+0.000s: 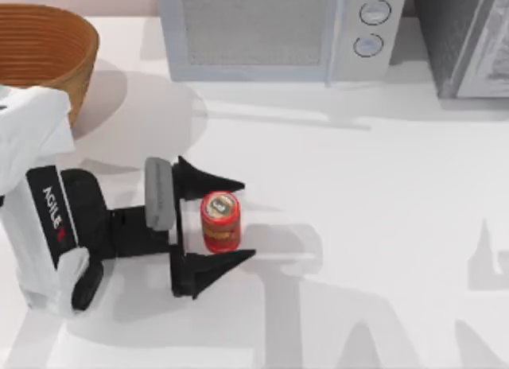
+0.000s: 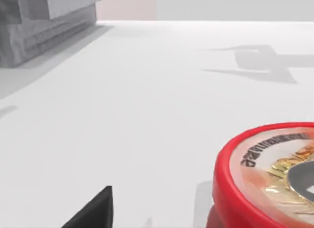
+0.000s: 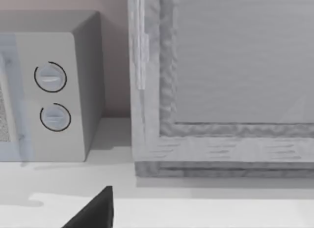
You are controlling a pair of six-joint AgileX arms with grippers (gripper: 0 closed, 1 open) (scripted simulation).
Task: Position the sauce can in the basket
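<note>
1. The sauce can (image 1: 220, 220) stands upright on the white table (image 1: 358, 226), well apart from the basket (image 1: 48, 47). Seen from the can, the basket is far toward the back left corner, and the microwave (image 1: 278, 31) is behind it at the back edge.

2. The left gripper (image 1: 231, 220) is around the can. Its two black fingers (image 1: 208, 180) are spread apart, one on each side of the can, and a small gap shows on both sides. So the gripper is open and holds nothing at this moment.

3. In the left wrist view the red rim and the printed top of the can (image 2: 267, 179) are very close to the camera. I judge the can sits between the fingers, near their tips.

4. The step in hand seems to be the grasp. To do it well, the fingers should close evenly on the middle of the can body, so that one finger does not push the can over first.

5. The can is smooth and round, so a firm squeeze below the top rim is safer than a grip at the rim.

6. After the grasp, the can should be lifted straight up, high enough to pass over the flared rim of the basket.

7. The right arm is parked; its wrist camera looks at the microwave (image 3: 49, 90) and a grey cabinet (image 3: 221, 80) beside it. I cannot tell whether its gripper is open.
</note>
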